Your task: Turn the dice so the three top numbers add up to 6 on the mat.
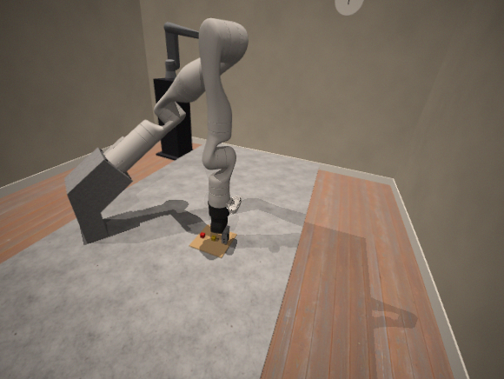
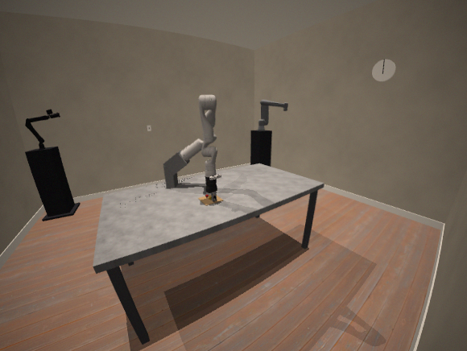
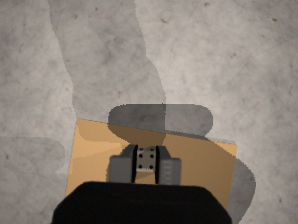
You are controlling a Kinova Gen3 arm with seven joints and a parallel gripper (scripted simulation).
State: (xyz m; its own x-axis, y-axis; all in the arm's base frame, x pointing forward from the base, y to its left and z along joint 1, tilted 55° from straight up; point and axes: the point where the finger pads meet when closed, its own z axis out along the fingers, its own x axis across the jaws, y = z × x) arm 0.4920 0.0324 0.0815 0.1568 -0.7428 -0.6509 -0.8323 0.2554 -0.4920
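Note:
A tan mat (image 1: pixel 213 244) lies flat on the grey table; it also shows in the wrist view (image 3: pixel 150 160) and in the exterior view (image 2: pixel 209 200). A red die (image 1: pixel 202 235) sits near the mat's left corner and a yellow die (image 1: pixel 214 237) sits beside it, close to my fingers. My gripper (image 3: pixel 146 158) points straight down over the mat and is shut on a white die (image 3: pixel 146 160), whose upper face shows four pips. In the top view the gripper (image 1: pixel 220 236) is low, at or just above the mat. The red and yellow dice are hidden in the wrist view.
The arm's grey base block (image 1: pixel 93 191) stands to the left on the table. The table's right edge (image 1: pixel 300 243) runs beside the wooden floor. Black stands with other robot arms are off the table.

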